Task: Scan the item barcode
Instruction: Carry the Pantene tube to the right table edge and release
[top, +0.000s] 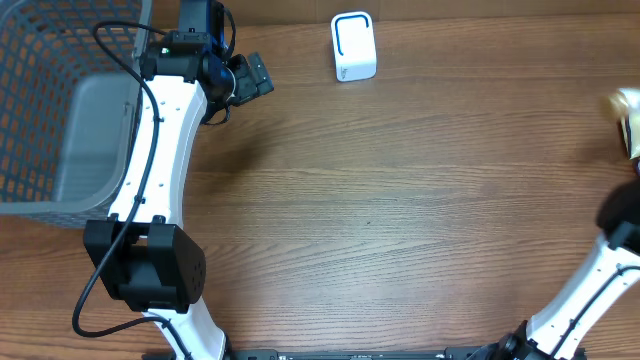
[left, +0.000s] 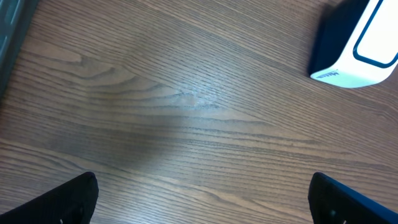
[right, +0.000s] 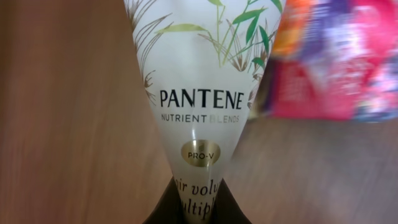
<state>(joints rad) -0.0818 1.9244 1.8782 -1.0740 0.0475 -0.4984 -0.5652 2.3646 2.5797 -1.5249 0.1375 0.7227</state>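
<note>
Overhead, the brown wood-grain table fills my frame. I count two white arms with black joints, one grey mesh basket at the far left with a smooth grey floor and nothing inside it, and one boxy white scanner with a blue outline at the top edge. The left arm reaches up beside the basket, and its left gripper sits near the scanner but apart from it. The right arm leaves the frame at the right, just below a pale object I cannot make out.

On the left wrist view, the left gripper is spread wide and holds nothing. One black fingertip shows in each bottom corner, above bare matt wood. The scanner is at the upper right.

On the right wrist view, the right gripper is pinched tight on the narrow end of one glossy white Pantene tube printed with green leaves. The tube widens away from the camera over the table. One blurred pink and orange packet lies just beside it.
</note>
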